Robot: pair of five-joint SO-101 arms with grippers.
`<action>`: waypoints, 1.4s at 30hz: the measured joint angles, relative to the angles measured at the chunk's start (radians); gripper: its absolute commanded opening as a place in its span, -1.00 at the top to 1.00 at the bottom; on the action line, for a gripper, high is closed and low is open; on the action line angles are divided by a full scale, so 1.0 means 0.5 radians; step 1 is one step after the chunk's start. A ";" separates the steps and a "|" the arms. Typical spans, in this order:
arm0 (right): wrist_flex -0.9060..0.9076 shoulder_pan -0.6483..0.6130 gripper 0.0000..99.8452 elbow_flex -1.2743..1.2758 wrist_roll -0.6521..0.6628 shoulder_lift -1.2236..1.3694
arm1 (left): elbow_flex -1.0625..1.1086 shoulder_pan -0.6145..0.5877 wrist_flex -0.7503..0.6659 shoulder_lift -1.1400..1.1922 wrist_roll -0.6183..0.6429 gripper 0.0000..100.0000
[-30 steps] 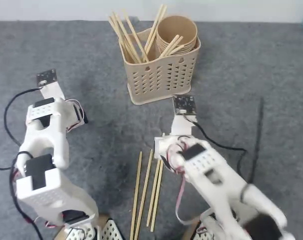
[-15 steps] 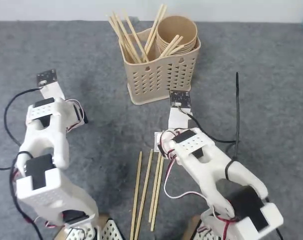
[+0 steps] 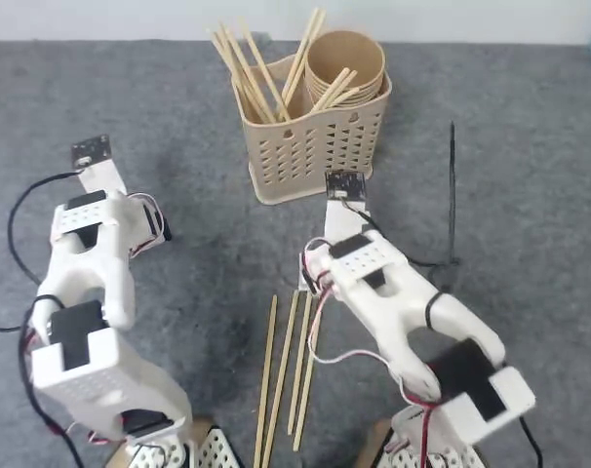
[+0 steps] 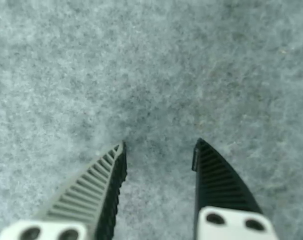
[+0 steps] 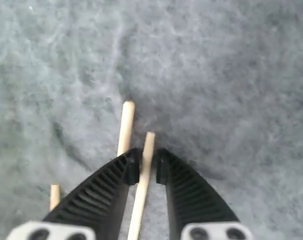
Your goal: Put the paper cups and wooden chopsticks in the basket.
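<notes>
A beige slotted basket (image 3: 315, 146) stands at the back of the grey carpet. It holds a stack of paper cups (image 3: 346, 60) and several wooden chopsticks (image 3: 252, 68) leaning upright. More chopsticks (image 3: 288, 361) lie side by side on the carpet in front. My right arm (image 3: 369, 268) hangs over their far ends. There my right gripper (image 5: 147, 161) is closing on one chopstick (image 5: 141, 192), low against the carpet. A second chopstick (image 5: 125, 125) lies just outside one finger. My left gripper (image 4: 160, 148) is open above bare carpet, with the left arm (image 3: 86, 253) at the left side.
A black cable (image 3: 452, 195) trails across the carpet right of the right arm. Loose wires (image 3: 325, 351) hang from that arm beside the lying chopsticks. Another chopstick end (image 5: 54, 195) lies off to one side of the right gripper.
The right arm has stretched forward and shifted left, settling over the far ends of the lying chopsticks. Its black cable swung left. The left arm has kept still.
</notes>
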 measured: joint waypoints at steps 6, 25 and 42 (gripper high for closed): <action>0.381 0.000 0.98 -0.233 0.000 0.092 | 0.000 0.000 0.000 0.000 0.000 0.59; 0.715 -0.009 0.98 -0.270 0.503 -1.918 | 0.000 0.000 -0.015 0.000 0.000 0.59; -0.371 -0.018 0.98 0.350 0.586 -2.814 | 0.000 0.000 -0.018 0.000 0.000 0.59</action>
